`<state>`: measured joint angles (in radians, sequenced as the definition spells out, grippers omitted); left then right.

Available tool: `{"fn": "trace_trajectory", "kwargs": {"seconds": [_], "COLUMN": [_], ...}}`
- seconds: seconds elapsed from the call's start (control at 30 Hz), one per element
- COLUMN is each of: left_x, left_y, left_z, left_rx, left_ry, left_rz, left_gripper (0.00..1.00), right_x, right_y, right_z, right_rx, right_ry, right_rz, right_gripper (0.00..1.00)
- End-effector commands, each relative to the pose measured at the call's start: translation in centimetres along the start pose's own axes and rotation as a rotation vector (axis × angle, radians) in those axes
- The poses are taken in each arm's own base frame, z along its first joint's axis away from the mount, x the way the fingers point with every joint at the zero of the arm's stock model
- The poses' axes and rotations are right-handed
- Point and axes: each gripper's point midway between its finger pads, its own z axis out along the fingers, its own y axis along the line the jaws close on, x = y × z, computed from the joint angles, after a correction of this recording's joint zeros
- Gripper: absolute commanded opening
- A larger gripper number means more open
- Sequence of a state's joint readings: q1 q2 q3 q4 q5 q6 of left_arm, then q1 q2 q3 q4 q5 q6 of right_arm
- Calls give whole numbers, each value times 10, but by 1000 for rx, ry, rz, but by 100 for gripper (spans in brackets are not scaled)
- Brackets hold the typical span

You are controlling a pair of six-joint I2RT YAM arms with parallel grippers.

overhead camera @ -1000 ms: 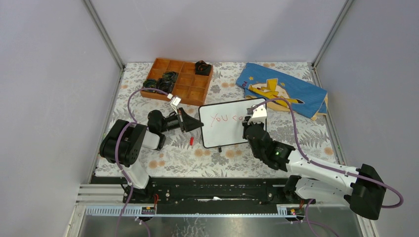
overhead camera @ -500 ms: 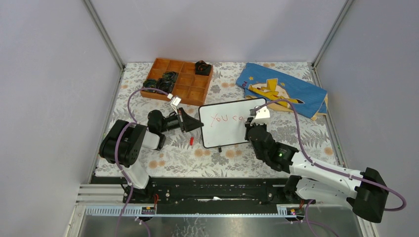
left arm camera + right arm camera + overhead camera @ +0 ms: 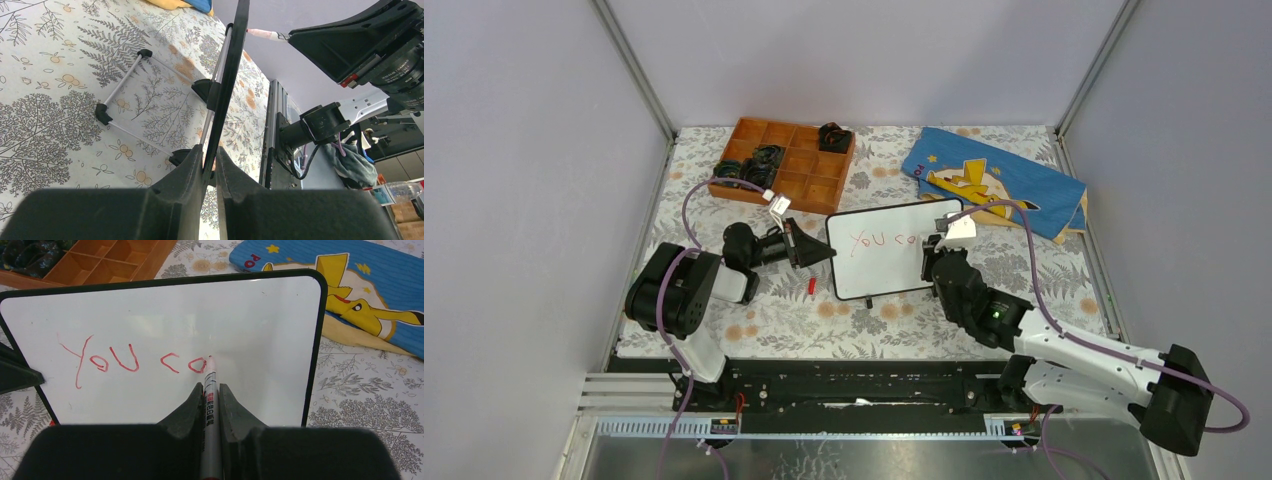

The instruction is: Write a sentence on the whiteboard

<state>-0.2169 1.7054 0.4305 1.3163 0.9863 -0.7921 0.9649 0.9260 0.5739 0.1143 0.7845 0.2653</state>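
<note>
At the middle of the worktop [image 3: 764, 312] the whiteboard [image 3: 886, 268] stands tilted, its left edge pinched by the left hand [image 3: 209, 161], while the right hand [image 3: 211, 391] clamps a marker [image 3: 209, 371] at the unfinished sentence [image 3: 131, 362]; too hard a push may shift the board and skew the letters.

The left arm [image 3: 686, 290] sits low and folded, its wrist stretched level toward the right. The left fingers [image 3: 187, 167] are clamped on the board [image 3: 227, 75] edge standing between them. The right arm [image 3: 1074, 350] reaches forward and leftward, wrist raised. The right fingers [image 3: 186, 410] pinch a marker [image 3: 210, 390] whose tip, ahead of them, touches the board.
</note>
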Motion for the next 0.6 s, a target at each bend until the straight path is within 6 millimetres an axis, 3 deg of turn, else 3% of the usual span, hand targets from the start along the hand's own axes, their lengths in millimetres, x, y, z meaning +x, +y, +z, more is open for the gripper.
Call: {"fn": "trace_trajectory", "kwargs": {"seconds": [0.0, 0.27, 0.57], "left_x": [-5, -4, -4], "left_y": [-7, -7, -7], "left_z": [4, 5, 5], "left_rx": [25, 25, 23], "left_ry": [4, 9, 10], "left_rz": [50, 48, 48], "left_gripper": [20, 20, 20], "right_x": [-23, -22, -6], "right_y": [3, 2, 0], "right_z": [6, 13, 13], "right_rx": [11, 14, 5], "right_ry": [-53, -42, -1], "right_rz": [46, 53, 43], "right_gripper": [0, 0, 0]}}
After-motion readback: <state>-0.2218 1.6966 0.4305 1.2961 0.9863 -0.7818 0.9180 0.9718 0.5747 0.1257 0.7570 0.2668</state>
